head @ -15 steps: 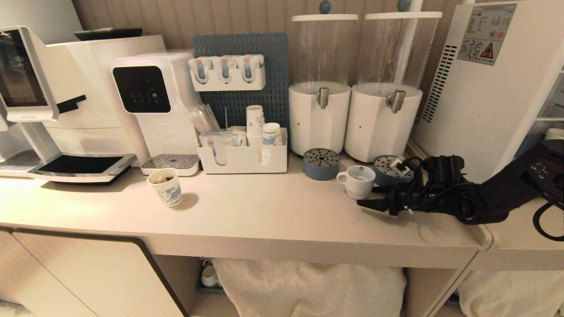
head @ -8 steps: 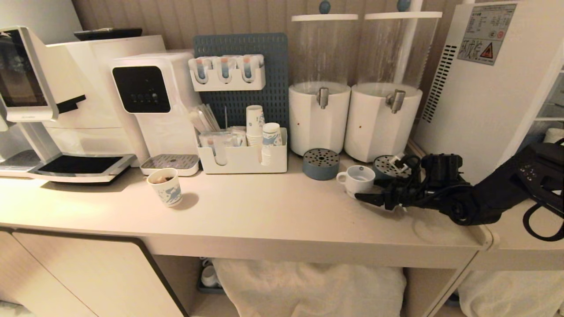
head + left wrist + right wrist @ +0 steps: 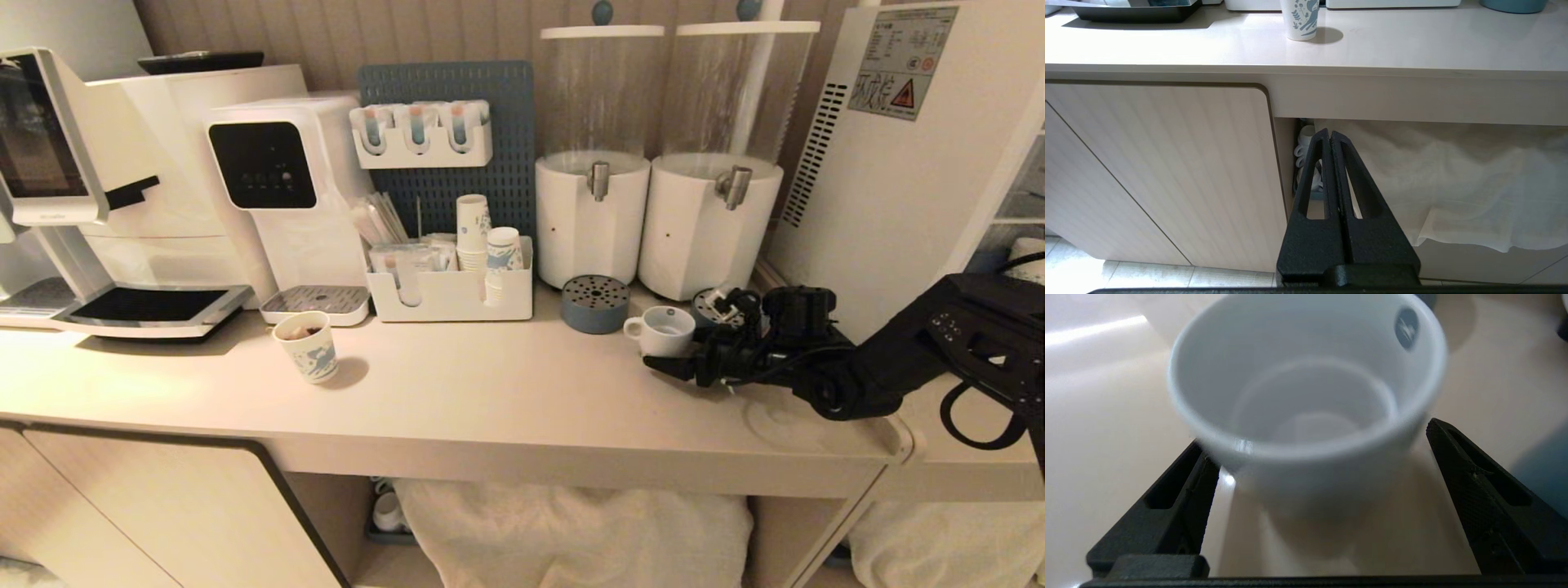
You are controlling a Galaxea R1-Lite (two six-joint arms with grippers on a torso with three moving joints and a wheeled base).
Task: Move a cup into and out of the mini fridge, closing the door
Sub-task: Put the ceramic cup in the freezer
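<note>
The small white cup [image 3: 663, 329] stands upright on the counter [image 3: 490, 392], in front of the right drink dispenser. My right gripper [image 3: 668, 357] reaches in low from the right and is open. In the right wrist view the cup [image 3: 1306, 396] sits between the two black fingers [image 3: 1180, 490], and I cannot tell whether they touch it. The mini fridge [image 3: 898, 188] stands at the far right, showing its vented side with the warning sticker. Shelves show at its front edge, and the door is out of view. My left gripper [image 3: 1329, 132] hangs shut and empty below the counter front.
Two white drink dispensers [image 3: 592, 220] [image 3: 706, 224] stand close behind the cup, with a blue drip tray [image 3: 595, 304] at its left. A patterned paper cup [image 3: 309, 346] stands further left. A cup organiser [image 3: 449, 294] and machines line the back.
My right gripper has moved left along the counter, so its open fingers now flank the cup. The cup has stayed in place.
</note>
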